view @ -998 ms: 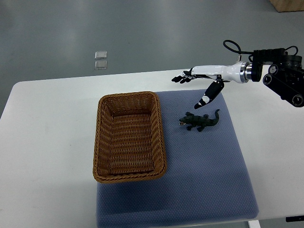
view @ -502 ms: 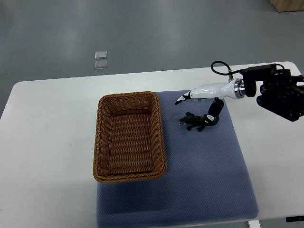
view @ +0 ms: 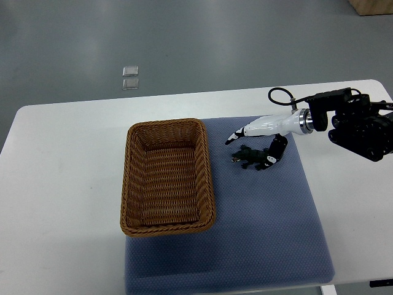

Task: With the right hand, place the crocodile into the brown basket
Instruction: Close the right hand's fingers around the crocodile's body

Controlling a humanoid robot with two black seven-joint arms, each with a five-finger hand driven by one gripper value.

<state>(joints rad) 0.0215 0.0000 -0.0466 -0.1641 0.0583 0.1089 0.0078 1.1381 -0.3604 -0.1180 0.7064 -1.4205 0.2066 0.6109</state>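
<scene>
A small dark green toy crocodile (view: 250, 158) lies on the blue mat (view: 264, 227), just right of the brown wicker basket (view: 207, 178), which holds nothing. My right hand (view: 252, 149) reaches in from the right and sits low over the crocodile. Its white, black-tipped fingers (view: 245, 131) stretch out past the far side of the toy, and the thumb (view: 274, 151) bends down at the tail end. The fingers are spread, not closed around the toy. The crocodile's tail is hidden behind the thumb. No left arm shows.
Mat and basket rest on a white table (view: 61, 184) whose far edge runs just behind the hand. Two small clear squares (view: 130, 78) lie on the grey floor beyond, and a cardboard box corner (view: 372, 6) shows at top right.
The right hand has come down and toward the basket, from above and behind the crocodile to straddling it. The crocodile and basket have not moved.
</scene>
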